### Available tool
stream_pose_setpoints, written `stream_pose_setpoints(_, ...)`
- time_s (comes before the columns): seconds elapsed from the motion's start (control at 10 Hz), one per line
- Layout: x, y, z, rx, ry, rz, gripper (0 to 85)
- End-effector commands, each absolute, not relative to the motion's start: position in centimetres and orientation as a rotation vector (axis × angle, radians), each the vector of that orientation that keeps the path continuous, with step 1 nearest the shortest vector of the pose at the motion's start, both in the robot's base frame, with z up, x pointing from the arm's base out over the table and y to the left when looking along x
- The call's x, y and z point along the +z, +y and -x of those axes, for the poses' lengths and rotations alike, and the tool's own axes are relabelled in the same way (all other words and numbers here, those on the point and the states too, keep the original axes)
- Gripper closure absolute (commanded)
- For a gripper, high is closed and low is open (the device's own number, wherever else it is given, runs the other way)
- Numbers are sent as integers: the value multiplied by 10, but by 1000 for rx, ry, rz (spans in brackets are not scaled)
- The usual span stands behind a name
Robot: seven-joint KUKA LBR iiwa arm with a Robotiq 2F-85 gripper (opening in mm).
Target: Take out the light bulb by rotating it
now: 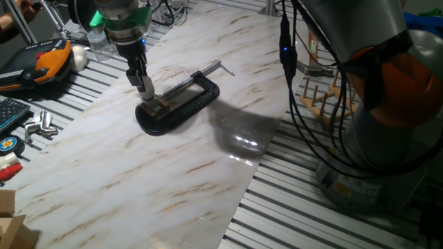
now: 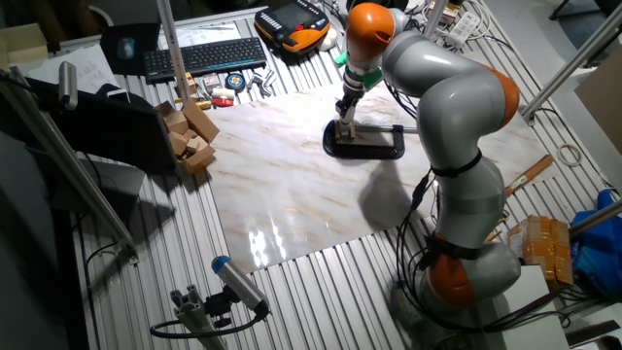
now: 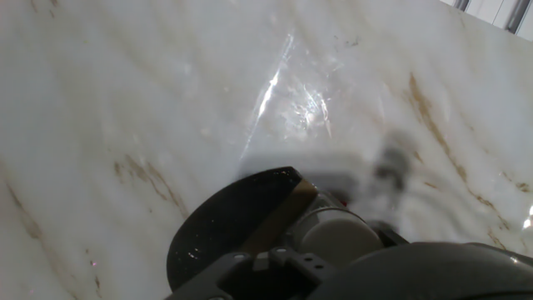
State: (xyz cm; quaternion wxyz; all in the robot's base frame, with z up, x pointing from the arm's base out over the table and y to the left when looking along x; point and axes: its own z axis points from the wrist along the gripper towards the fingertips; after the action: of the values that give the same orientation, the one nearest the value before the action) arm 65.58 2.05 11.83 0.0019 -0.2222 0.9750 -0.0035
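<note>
Jaws look closed around the bulb (image 3: 340, 236), down at the clamp's (image 1: 187, 97) end.
Gripper (image 1: 147, 95) stands upright over the wooden block (image 1: 160, 105); bulb sits between its fingers, block directly beneath.

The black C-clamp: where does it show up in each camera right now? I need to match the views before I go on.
One fixed view: black C-clamp lies upper centre on the marble board, under the gripper.
The other fixed view: upper centre, right of middle, at the board's far edge.
Hand view: bottom centre, only its dark rounded end.
Shared landmark: the tan wooden block held in the clamp.
</note>
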Motion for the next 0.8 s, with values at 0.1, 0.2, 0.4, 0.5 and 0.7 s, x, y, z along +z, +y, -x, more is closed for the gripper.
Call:
stream_pose_setpoints(0.1, 119, 21, -656, -15, 3051, 679, 510)
stream_pose_setpoints(0.2, 119, 21, -656, -18, 3046, 663, 510)
stream_pose_setpoints(0.4, 119, 21, -655, -24, 3043, 657, 340)
stream_pose_setpoints(0.5, 119, 21, -655, -22, 3043, 640, 340)
stream_pose_setpoints(0.7, 119, 21, -655, -25, 3036, 620, 340)
